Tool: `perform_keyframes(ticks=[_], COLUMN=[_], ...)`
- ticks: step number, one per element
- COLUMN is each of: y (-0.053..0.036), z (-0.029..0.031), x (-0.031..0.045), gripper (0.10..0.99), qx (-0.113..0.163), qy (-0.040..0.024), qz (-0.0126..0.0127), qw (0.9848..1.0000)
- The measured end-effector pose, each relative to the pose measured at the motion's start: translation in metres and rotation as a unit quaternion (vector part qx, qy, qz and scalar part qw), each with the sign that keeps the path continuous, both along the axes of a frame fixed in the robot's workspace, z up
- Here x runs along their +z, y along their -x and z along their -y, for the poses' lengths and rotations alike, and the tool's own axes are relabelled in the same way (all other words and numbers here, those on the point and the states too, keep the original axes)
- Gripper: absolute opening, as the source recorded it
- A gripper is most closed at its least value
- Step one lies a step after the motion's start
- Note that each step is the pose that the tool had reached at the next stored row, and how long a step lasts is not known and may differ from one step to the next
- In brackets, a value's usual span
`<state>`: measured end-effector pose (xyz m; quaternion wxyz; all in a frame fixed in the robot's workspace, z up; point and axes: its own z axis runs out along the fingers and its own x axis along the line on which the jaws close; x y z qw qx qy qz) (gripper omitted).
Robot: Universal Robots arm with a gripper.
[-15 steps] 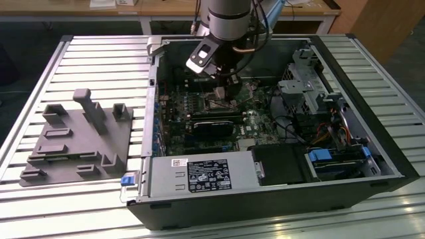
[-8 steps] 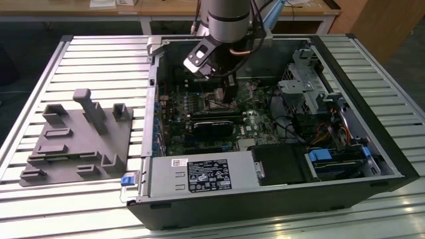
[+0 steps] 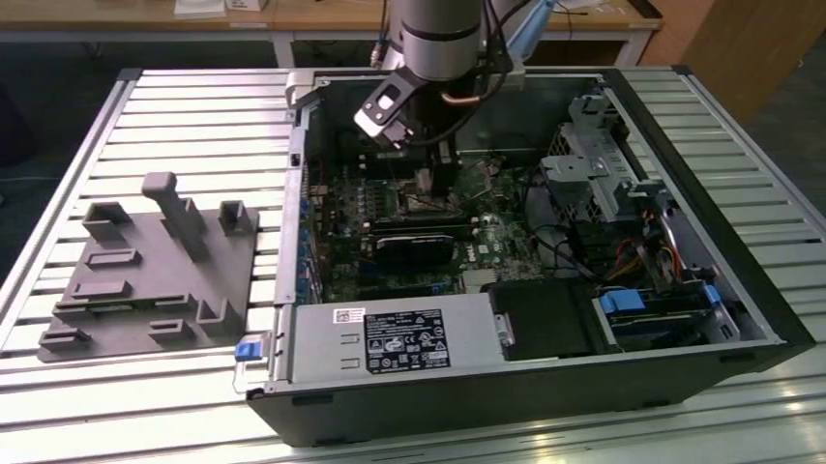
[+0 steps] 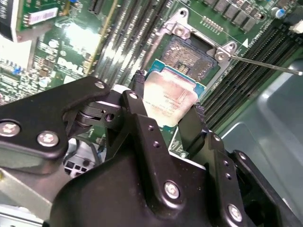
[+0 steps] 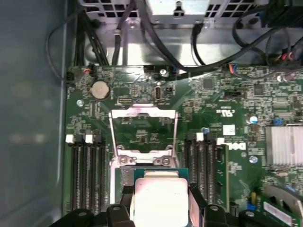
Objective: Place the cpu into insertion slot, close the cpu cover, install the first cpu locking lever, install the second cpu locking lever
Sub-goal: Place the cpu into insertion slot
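My gripper (image 4: 168, 94) is shut on the cpu (image 4: 168, 101), a flat square chip with a dull metal top, one black finger on each of two opposite edges. The chip hangs just above the green board, beside and partly over the insertion slot (image 4: 187, 52), whose dark recess lies uncovered. In the first wrist view the cpu (image 5: 158, 198) sits between the fingers of the gripper (image 5: 160, 194), and the cpu cover (image 5: 142, 112) is flipped open beyond the socket. A thin lever rod (image 4: 265, 64) sticks out sideways. In the exterior view the gripper (image 3: 427, 155) reaches into the open case above the socket (image 3: 420, 201).
Long memory slots (image 5: 87, 175) flank the socket on both sides. A black card (image 3: 413, 242), a power supply (image 3: 387, 338), a drive cage (image 3: 606, 164) and loose cables (image 5: 156, 42) crowd the case. A grey parts fixture (image 3: 149, 271) lies on the slatted table (image 3: 193, 106).
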<state>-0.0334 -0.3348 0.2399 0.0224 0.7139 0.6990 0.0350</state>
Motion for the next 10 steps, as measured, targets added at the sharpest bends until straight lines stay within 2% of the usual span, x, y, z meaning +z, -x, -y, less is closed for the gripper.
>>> perform_keyframes(ticks=[2,10], y=[0.0007,0.0052], z=[-0.003,-0.0068], x=[-0.0013,-0.0093], gripper=[0.537,0.537], qx=[0.003,0.018], qy=[0.0009,0.002], qz=[0.0,0.0], qw=[1.0,0.9998])
